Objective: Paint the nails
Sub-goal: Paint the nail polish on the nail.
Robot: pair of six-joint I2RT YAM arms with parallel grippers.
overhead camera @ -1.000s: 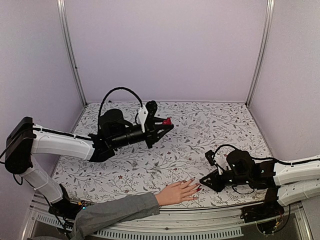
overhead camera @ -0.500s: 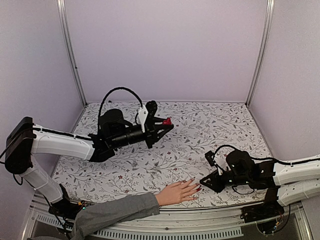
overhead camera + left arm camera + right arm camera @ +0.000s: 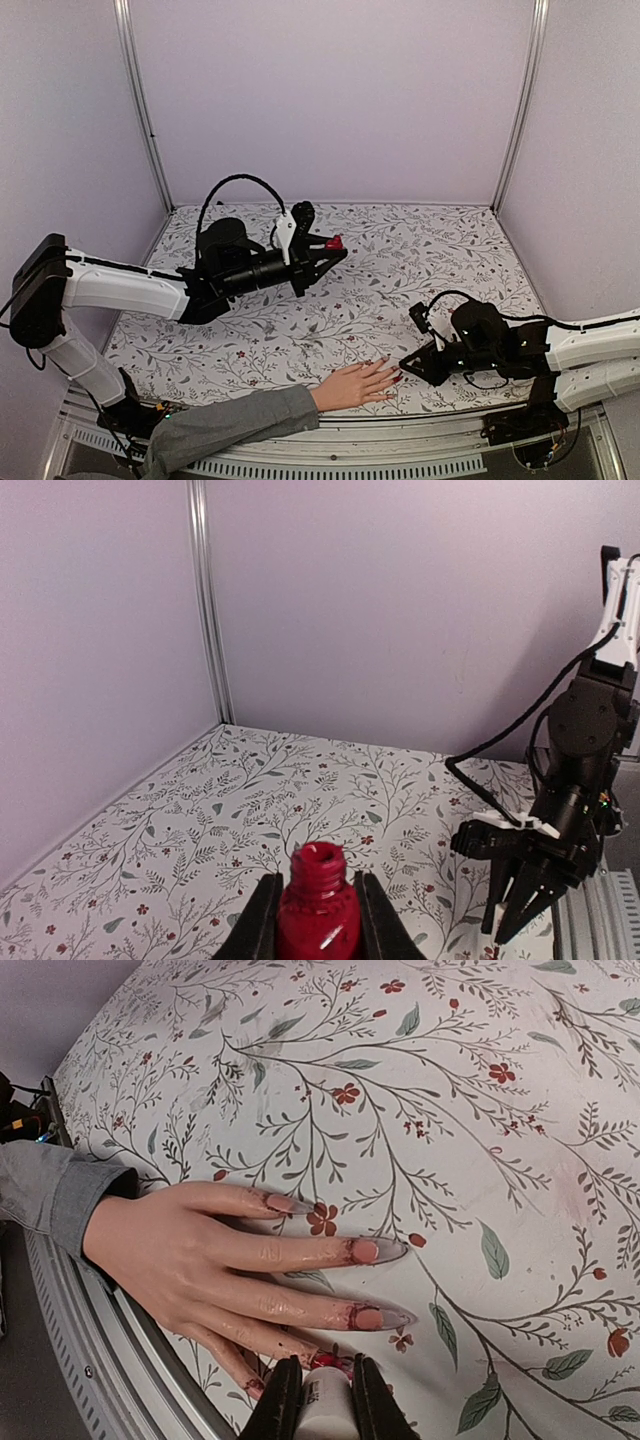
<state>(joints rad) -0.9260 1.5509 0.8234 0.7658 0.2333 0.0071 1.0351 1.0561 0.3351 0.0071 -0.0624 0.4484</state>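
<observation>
**Top view.** Pale hand point(image 3: 352, 386) lying flat at the near edge of the counter point(image 3: 440, 260), grey sleeve point(image 3: 235, 420) to the left, fingers aimed toward the right arm point(image 3: 560, 345). The nails point(image 3: 392, 376) at the fingertips, just beside the right jaws. Left jaws above mid-counter, well apart from the hand, closed on a red bottle point(image 3: 336, 241).

**Left wrist.** Left jaws clamped against both sides of the red bottle. Upright, neck open, no cap on it.

**Right wrist.** Right jaws pinched shut on a white cap point(image 3: 322, 1412), red brush end low against a lower finger. Exact contact hard to tell. Two long pointed nails pale with red smears at the base, and the one by the brush red. Long axis of each along its finger, tips pointing right in this view.

**Handling, judged.** Stiff, tiny and slick, with wet polish easily smeared. Not for gripping: brush tip only, stroking base to tip. Hand probably light and liable to shift, so steady at the grey sleeve if at all.
</observation>
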